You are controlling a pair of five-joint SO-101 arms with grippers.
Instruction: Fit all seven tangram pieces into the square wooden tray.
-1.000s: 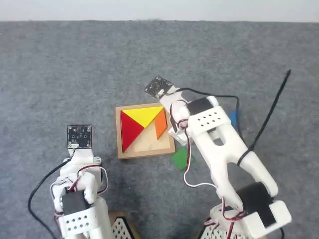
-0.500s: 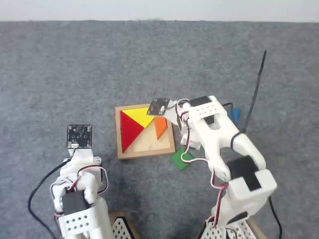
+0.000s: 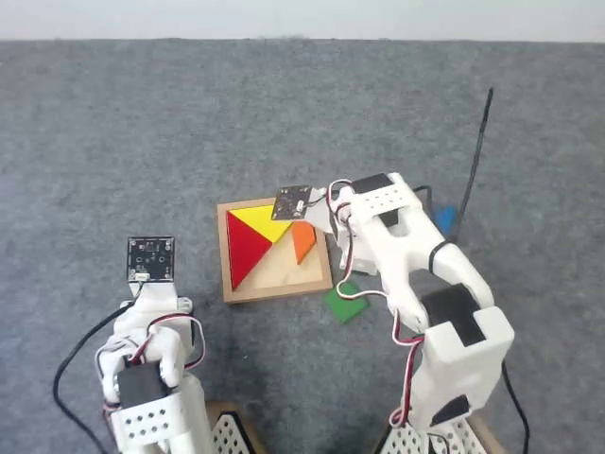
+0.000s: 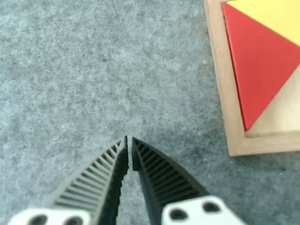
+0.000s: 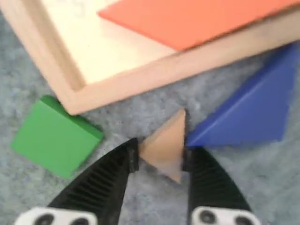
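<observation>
The square wooden tray holds a yellow triangle, a red triangle and an orange piece. My right arm hangs over the tray's right edge. Its gripper is down on the carpet just outside the tray rim, with its fingers against both sides of a small tan triangle. A blue triangle touches that piece, and a green square lies beside it. My left gripper is shut and empty over bare carpet, near the tray's corner.
The green square sits off the tray's near right corner. A light blue piece lies right of the right arm, beside a black cable. My left arm is at the near left. Grey carpet covers the table.
The right arm has drawn back and folded down toward the tray's right edge, with its wrist swinging in over the tray's far right corner. The left arm has stayed still.
</observation>
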